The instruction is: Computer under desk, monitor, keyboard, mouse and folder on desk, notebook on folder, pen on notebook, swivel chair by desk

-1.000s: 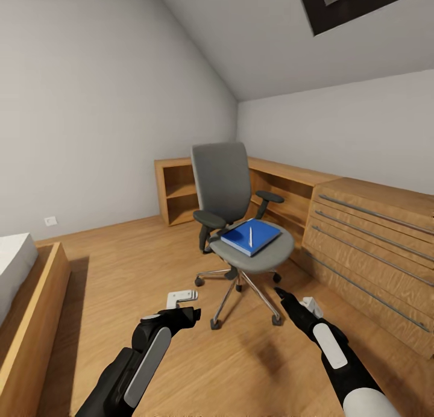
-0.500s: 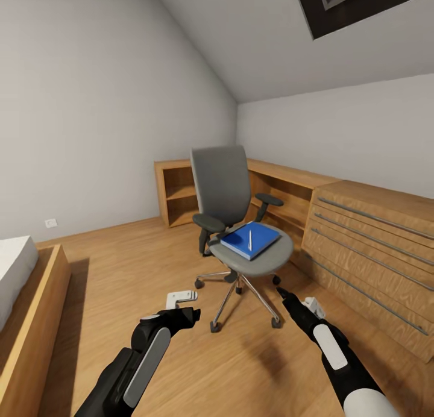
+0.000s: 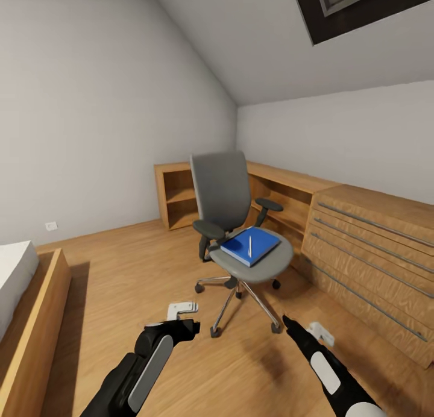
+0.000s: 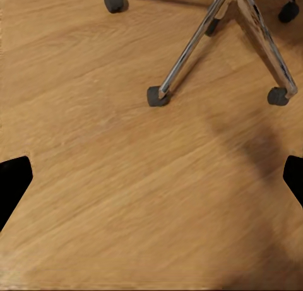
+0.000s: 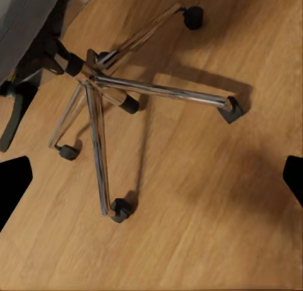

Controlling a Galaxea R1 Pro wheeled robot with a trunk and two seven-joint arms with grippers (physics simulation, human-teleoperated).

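The swivel chair (image 3: 238, 233) stands at the centre of the head view, on the wood plank floor (image 3: 138, 272), with the blue folder (image 3: 250, 246) lying flat on its grey seat and the white pen (image 3: 250, 246) resting on top of the folder. The left gripper (image 3: 182, 317) sits at lower centre-left and the right gripper (image 3: 304, 329) at lower centre-right, both low, short of the chair base and empty; each wrist view shows dark fingertips at opposite frame edges, so both are spread wide. Risk: the chair rolls on casters, so a push on the seat or base during the reach would likely shift or rotate it away. The loose pen could roll off if the folder is tilted when lifted. The folder's long axis runs diagonally, from lower left to upper right in the head view, with one corner toward the seat's front edge. The pen's axis is nearly vertical in the frame, across the folder's middle.
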